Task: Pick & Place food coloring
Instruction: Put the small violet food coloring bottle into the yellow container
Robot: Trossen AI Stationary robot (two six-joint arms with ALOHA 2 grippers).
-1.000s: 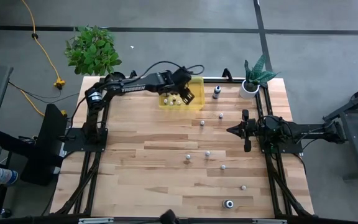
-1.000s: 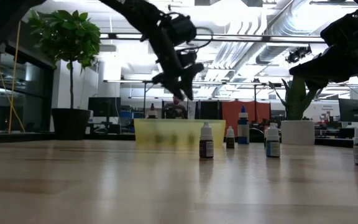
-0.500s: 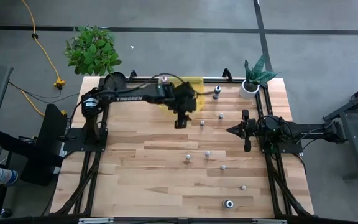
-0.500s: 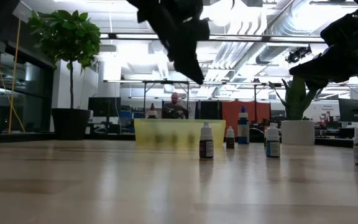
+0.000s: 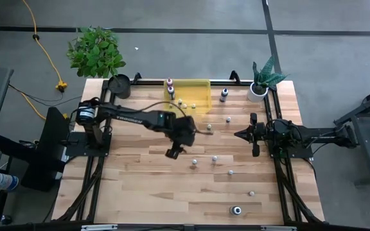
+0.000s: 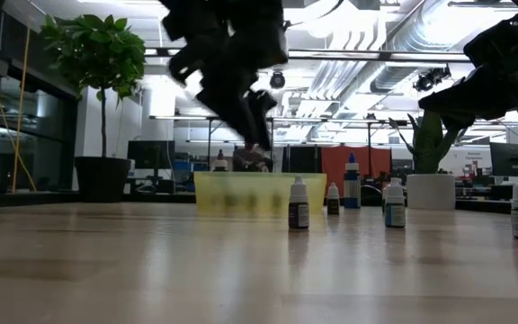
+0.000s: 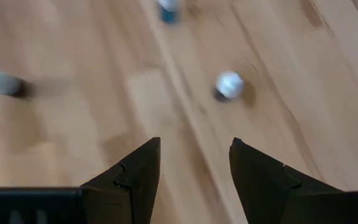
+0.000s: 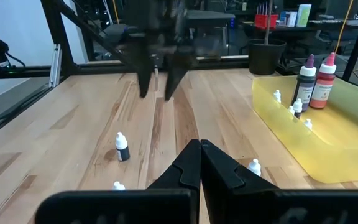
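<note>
**Left arm over the loose bottles, fingers spread and empty**

Your left gripper (image 5: pixel 174 151) hangs above the middle of the tabletop (image 5: pixel 133 186), clear of the yellow bin (image 5: pixel 201 102) that sits against the far edge. Its fingers (image 7: pixel 132 180) are spread with nothing between them. The right gripper (image 5: pixel 237 134) waits near the right edge with its fingers pressed together.

The food coloring is split between two places. Several bottles already lie in the bin, with a dark bottle and a pink one (image 8: pixel 322 81) standing at its end nearest the far-left corner. The rest stand scattered over the right half of the tabletop: a white-capped bottle (image 5: pixel 194 163) just beside your left gripper, another (image 5: pixel 214 158) near it, more trailing toward the near-right corner, and a dark-bodied one (image 5: pixel 224 95) close to the far edge by the white plant pot (image 5: pixel 257 91).

The nearest white cap (image 7: pixel 229 84) shows ahead of your fingers in the left wrist view, off to one side of the gap. Centre the gap over that cap before you descend. Come down straight so neither finger tips the bottle. These bottles look light and narrow, so I judge they will topple easily. Close on the body below the cap, then lift clear before swinging toward the bin.
</note>
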